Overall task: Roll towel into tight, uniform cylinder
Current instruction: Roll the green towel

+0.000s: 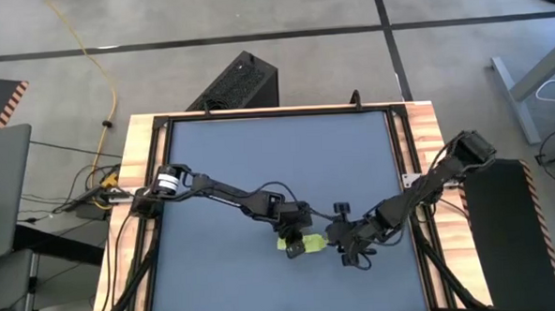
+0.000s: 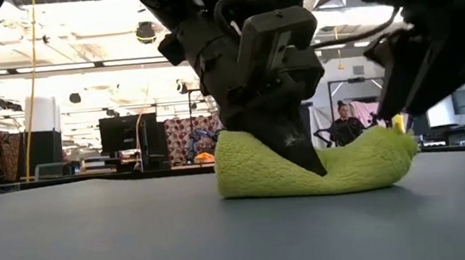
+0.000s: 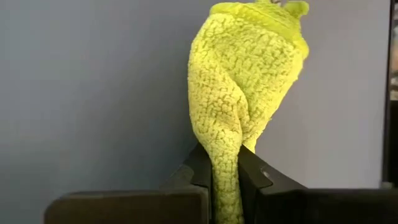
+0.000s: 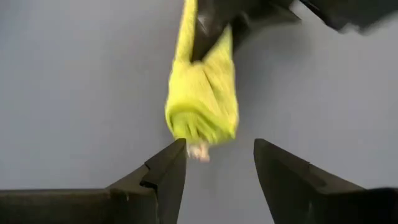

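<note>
The lime towel [image 1: 294, 243] lies bunched into a loose roll on the dark blue-grey mat [image 1: 259, 166], near the mat's front middle. In the low view the towel [image 2: 366, 168] rests along its length on the mat. My left gripper [image 1: 298, 233] is over the towel and shut on it. My right gripper [image 4: 221, 149] is open just off the towel's thick rolled end [image 4: 200, 121], which faces the gap between the fingers. The right gripper also shows in the high view [image 1: 342, 242], to the towel's right. My left gripper pinches a narrowed, gathered part of the towel [image 3: 225, 177] between its two fingers, several layers bunched together. The fingers slant down onto it from above [image 2: 304, 153] and lie across the roll. The towel stays on the mat, its thick end [image 3: 255, 37] beyond the fingers.
The mat is framed by wooden table borders [image 1: 142, 180] with black rails. A black box [image 1: 237, 82] stands on the floor beyond the far edge. Bare mat lies to the left and far side of the towel. A person [image 2: 344, 122] sits far off in the room.
</note>
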Robot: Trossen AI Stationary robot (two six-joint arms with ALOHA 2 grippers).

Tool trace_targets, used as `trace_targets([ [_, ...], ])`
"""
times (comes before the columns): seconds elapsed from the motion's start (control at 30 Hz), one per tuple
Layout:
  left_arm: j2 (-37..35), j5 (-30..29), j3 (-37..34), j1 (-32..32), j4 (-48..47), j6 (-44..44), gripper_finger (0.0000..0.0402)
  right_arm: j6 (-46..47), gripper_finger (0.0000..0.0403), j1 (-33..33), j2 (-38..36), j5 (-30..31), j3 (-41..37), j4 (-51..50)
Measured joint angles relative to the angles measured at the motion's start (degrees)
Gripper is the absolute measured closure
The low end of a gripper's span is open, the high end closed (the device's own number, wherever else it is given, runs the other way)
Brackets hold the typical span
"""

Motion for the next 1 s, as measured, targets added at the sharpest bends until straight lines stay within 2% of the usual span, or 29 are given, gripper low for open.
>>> trace_targets([
  [0.1, -0.96, 0.44, -0.09, 0.75, -2.29, -1.96, 0.0389, 3.19, 0.0189, 0.41, -4.14, 0.06, -0.07, -5.18],
  [0.2, -3.67, -3.48, -0.09, 0.93, -7.00, -3.36, 0.0390, 6.72, 0.0189, 1.63, -8.13, 1.63, -0.63, -9.34],
  [0.37, -11.12, -19.63, -0.15, -2.58, -17.89, -8.04, 0.0392, 13.00, 0.0189, 5.99, -13.94, 8.59, -0.66, -14.66],
  [0.43, -14.30, -25.51, -0.16, -4.65, -23.14, -12.41, 0.0393, 14.81, 0.0189, 8.20, -15.80, 11.56, -0.66, -15.36],
  [0.57, -20.35, -36.02, -4.24, -8.77, -30.70, -29.48, 0.0393, 17.97, 0.0189, 12.08, -18.13, 17.84, -0.66, -15.01],
  [0.67, -25.42, -43.38, -8.78, -13.14, -36.94, -47.24, 0.0392, 20.03, 0.0189, 13.96, -18.84, 21.61, -0.66, -14.95],
  [0.73, -28.88, -46.07, -12.75, -17.14, -41.26, -59.90, 0.0392, 20.62, 0.0189, 14.76, -18.91, 23.29, -0.66, -14.80],
  [0.9, -34.58, -48.80, -23.90, -27.21, -43.33, -87.60, 0.0391, 20.59, 0.0189, 14.63, -18.11, 24.35, -0.66, -14.44],
  [1.0, -34.87, -42.84, -28.70, -30.29, -40.71, -89.23, 0.0391, 19.95, 0.0189, 13.43, -17.48, 24.46, -0.66, -13.41],
])
